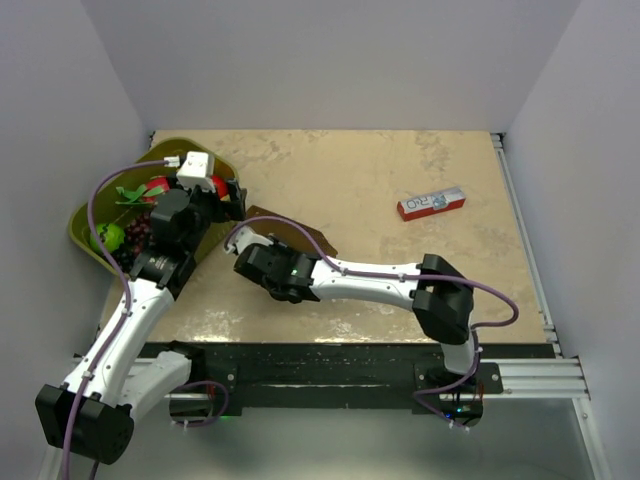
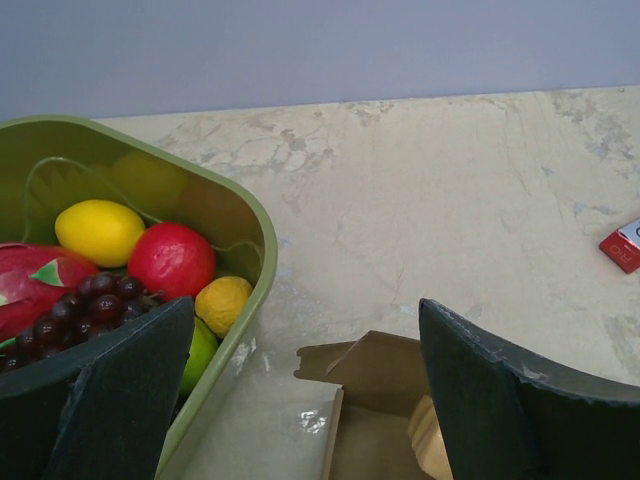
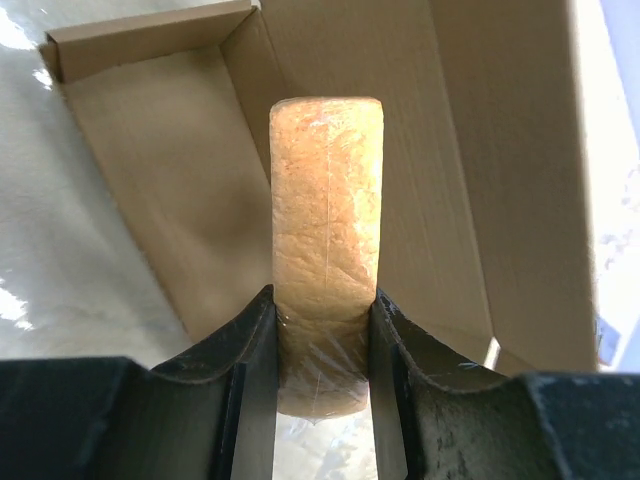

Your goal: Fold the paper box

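- The box (image 3: 170,190) is brown card and lies opened on the bench (image 1: 400,280), with its walls and one end flap raised. Its right side runs out of the right wrist view.
- From above only a brown sliver of the box shows, because both arms cover the rest.
- The right claw (image 3: 322,300) is clamped on a tan-orange block (image 3: 325,200) in clear film, over the box's open inside. The block's near end is buried between the fingers. Whether its far end touches the box floor cannot be told.
- The left claw (image 2: 306,335) has its jaws spread wide with nothing between them, above the right edge of the bin. In the left wrist view the box is cut off by the frame's lower edge and partly hidden by the right finger.
- The bin (image 2: 262,225) is green and sits near the box's left, with bare bench between them. The fruit (image 2: 170,260) inside is partly hidden behind the left finger.
- The carton (image 1: 430,205) is red and white and lies well right of the box. Its print is too small to read.
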